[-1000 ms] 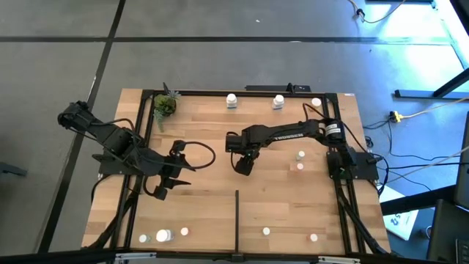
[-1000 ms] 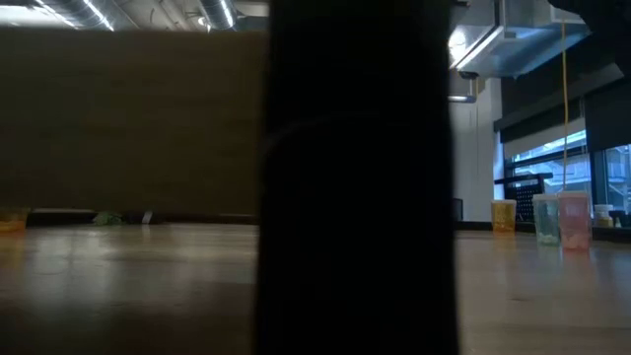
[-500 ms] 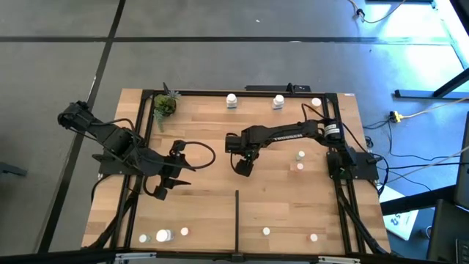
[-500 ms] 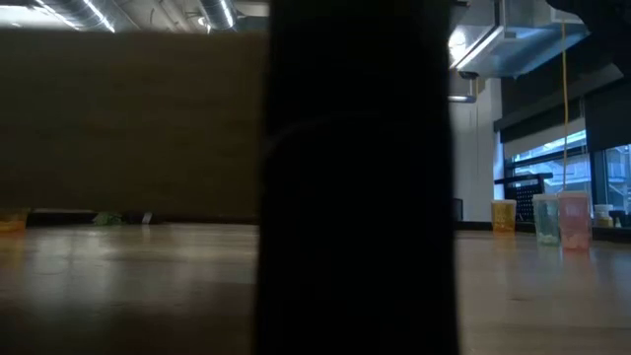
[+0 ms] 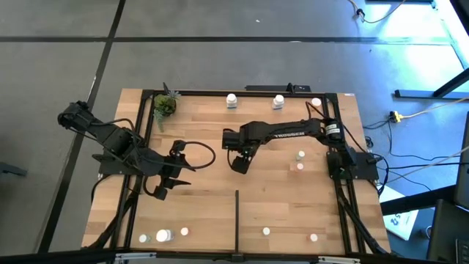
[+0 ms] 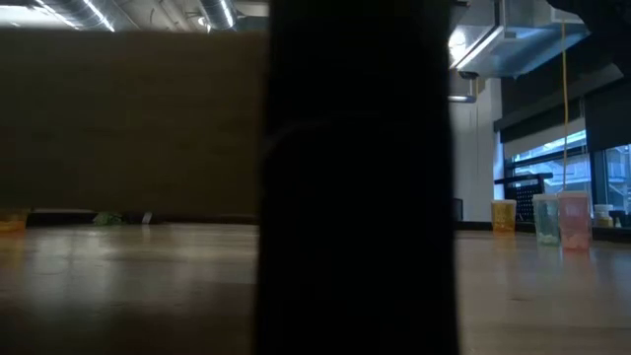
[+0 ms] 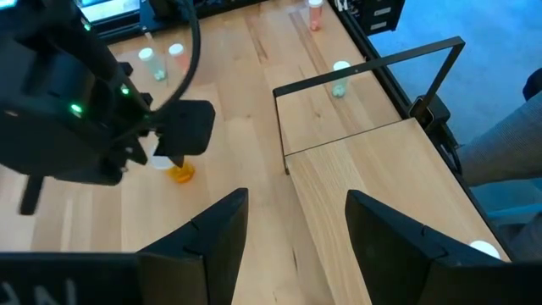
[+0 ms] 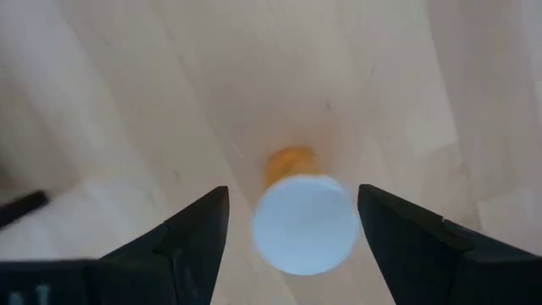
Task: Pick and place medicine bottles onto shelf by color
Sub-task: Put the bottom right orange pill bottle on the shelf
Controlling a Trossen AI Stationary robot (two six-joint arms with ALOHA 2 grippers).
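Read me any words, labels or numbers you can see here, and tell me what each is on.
Nothing reads clearly.
White lettering along the right arm: too small to read.
Print on the white sheet on the floor: blurred.
Pale letters on the left arm's wrist: cut off, unreadable.

I see a small green potted plant point(image 5: 164, 105) at the far left corner of the desk point(image 5: 212, 132). The floor point(image 5: 220, 59) around the desk is grey, crossed by dark seam lines. Right of the desk, black cables point(image 5: 410, 165) run across the floor, one ending in a yellow plug point(image 5: 394, 116). In the low view, I see a broad dark post point(image 6: 360, 177) blocking the centre, ceiling lights point(image 6: 212, 12) at the top, and translucent containers point(image 6: 562, 219) standing far right beside a window.
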